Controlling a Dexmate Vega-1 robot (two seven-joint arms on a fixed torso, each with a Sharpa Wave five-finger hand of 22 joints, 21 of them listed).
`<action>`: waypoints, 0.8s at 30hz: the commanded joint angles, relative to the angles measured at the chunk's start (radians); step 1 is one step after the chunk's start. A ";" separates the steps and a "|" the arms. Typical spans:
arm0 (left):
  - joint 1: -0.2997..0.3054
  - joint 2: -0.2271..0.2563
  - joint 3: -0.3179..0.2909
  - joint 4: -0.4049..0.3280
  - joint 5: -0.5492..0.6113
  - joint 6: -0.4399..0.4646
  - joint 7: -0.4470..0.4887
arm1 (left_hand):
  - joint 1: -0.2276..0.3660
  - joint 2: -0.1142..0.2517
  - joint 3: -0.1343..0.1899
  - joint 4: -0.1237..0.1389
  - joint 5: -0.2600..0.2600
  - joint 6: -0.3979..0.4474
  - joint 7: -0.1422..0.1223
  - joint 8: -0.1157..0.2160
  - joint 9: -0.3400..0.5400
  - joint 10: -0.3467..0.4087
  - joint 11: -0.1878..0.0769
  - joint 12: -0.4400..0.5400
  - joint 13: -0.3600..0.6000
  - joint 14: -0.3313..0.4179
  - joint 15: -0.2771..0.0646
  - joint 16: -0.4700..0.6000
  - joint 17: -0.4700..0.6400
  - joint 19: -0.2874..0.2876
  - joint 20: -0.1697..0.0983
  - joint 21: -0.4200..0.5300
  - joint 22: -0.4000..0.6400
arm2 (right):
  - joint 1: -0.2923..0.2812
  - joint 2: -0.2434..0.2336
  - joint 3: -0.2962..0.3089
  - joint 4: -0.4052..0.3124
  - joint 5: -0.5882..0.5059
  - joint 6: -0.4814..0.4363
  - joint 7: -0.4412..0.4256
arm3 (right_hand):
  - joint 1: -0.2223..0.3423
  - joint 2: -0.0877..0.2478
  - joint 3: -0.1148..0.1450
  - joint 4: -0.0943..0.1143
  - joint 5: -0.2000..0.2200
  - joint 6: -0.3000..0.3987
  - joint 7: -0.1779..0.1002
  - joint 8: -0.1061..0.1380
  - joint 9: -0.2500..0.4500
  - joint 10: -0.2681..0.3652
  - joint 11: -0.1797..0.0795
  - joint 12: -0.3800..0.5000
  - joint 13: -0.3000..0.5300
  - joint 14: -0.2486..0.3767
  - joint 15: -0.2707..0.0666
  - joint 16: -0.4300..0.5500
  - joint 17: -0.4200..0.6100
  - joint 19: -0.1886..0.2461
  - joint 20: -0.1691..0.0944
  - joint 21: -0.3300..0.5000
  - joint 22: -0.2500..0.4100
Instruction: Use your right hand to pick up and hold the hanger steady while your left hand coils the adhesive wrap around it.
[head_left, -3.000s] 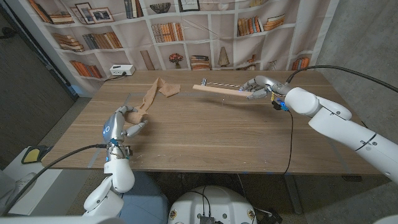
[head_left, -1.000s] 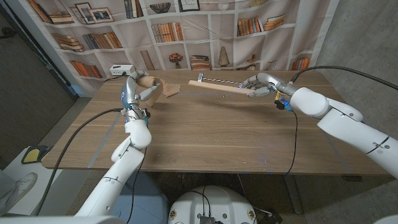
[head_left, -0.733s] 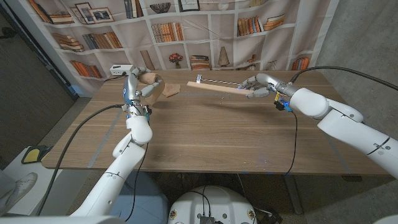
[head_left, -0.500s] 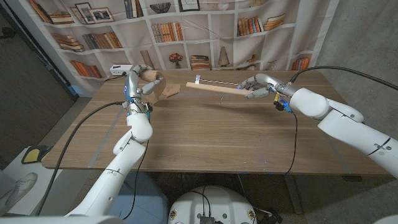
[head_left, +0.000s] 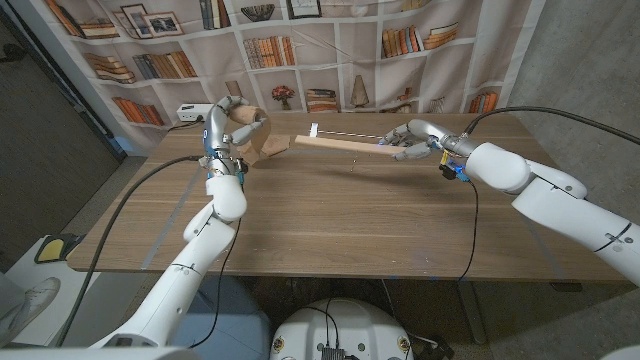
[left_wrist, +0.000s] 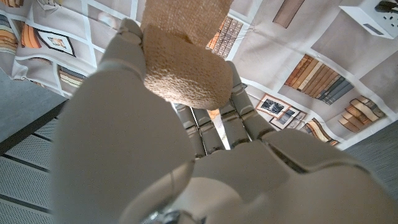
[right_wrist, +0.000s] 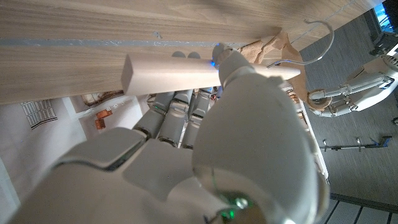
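Observation:
The wooden hanger (head_left: 345, 146) hovers level over the table's far side, its thin metal hook (head_left: 338, 131) lying along its top. My right hand (head_left: 412, 140) grips the hanger's right end; in the right wrist view the fingers (right_wrist: 177, 115) wrap the pale bar (right_wrist: 165, 70). At the far left my raised left hand (head_left: 232, 124) holds the tan adhesive wrap (head_left: 266, 142), which hangs just off the hanger's left tip. The left wrist view has a roll of wrap (left_wrist: 186, 78) pressed between the thumb and fingers of my left hand (left_wrist: 186, 162).
A white box (head_left: 196, 112) sits at the wooden table's (head_left: 330, 215) far left corner. A black cable (head_left: 470, 215) drops from my right wrist across the table. A bookshelf backdrop (head_left: 330, 50) stands close behind the far edge.
My left hand has lifted from the table's left side up and back, carrying the wrap toward the hanger's left end. The right hand has shifted the hanger slightly left.

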 joint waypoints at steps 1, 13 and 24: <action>-0.065 0.012 0.038 0.078 0.064 -0.105 0.054 | 0.342 0.343 -0.006 0.000 0.000 0.011 -0.001 0.010 0.000 0.004 -0.001 0.007 0.002 0.179 -0.164 0.002 0.058 -0.001 -0.002 0.009 0.000 | -0.001 -0.005 -0.005 -0.027 0.004 -0.004 0.011 | 0.017 0.025 0.041 0.039 0.002 0.000 -0.006 0.000 0.003 0.085 -0.074 0.004 0.129 0.114 -0.222 0.006 0.004 -0.004 -0.095 0.005 0.004; -0.095 0.008 0.050 0.138 0.047 -0.149 0.049 | 0.341 0.342 -0.007 0.000 -0.001 0.009 -0.001 0.009 -0.002 0.003 -0.003 0.009 0.001 0.181 -0.166 -0.001 0.056 -0.006 -0.002 0.021 -0.010 | 0.007 -0.002 -0.014 -0.050 0.006 -0.029 0.023 | 0.018 0.025 0.040 0.039 0.002 0.000 -0.006 0.000 0.003 0.085 -0.077 0.001 0.130 0.114 -0.221 0.005 0.002 -0.010 -0.096 0.011 0.004; -0.121 -0.002 0.067 0.156 0.053 -0.165 0.050 | 0.342 0.342 -0.007 0.000 -0.001 0.009 -0.003 0.010 -0.002 0.000 -0.004 0.012 0.001 0.183 -0.164 -0.002 0.055 -0.010 -0.004 0.034 -0.021 | 0.024 0.007 -0.030 -0.051 0.003 -0.035 0.036 | 0.017 0.025 0.040 0.039 0.001 0.000 -0.007 0.000 0.003 0.086 -0.077 0.000 0.132 0.114 -0.222 0.005 0.002 -0.013 -0.095 0.016 0.004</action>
